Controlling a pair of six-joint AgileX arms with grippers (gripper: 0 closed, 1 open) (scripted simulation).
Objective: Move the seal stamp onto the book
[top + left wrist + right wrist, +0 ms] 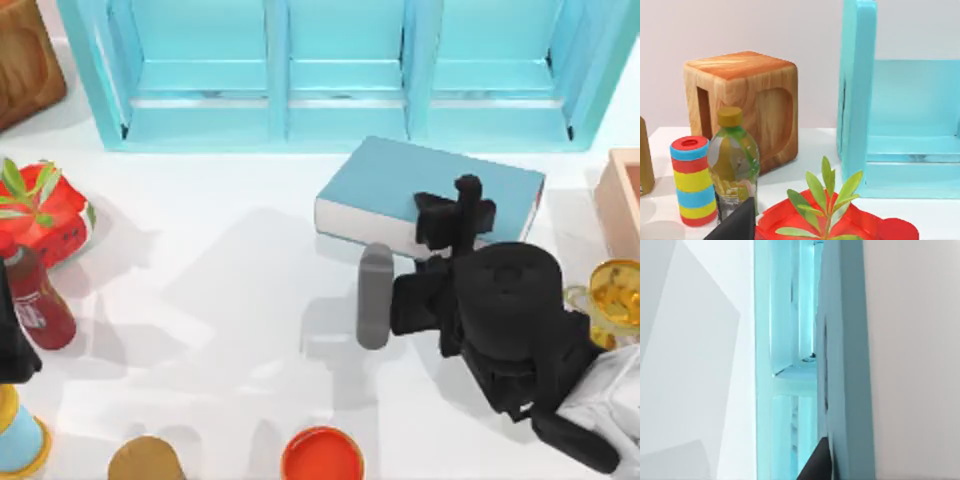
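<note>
The book (385, 180), a thick teal-blue hardcover with white page edges, lies flat in front of the shelf unit, right of the table's middle. My right gripper (455, 215) hangs over the book's near right part, its black body covering that corner. The seal stamp is hidden from me. My left arm (10, 345) stays parked at the table's left edge beside the dark red bottle.
A light-blue shelf unit (340, 70) spans the back. The grey rounded shape just in front of the book is part of my right arm. A gold trophy (615, 295) is at the right, with a red planter (50, 215), dark red bottle (35, 305) and wooden box (25, 55) at the left. A red round dish (322, 455) sits at the front.
</note>
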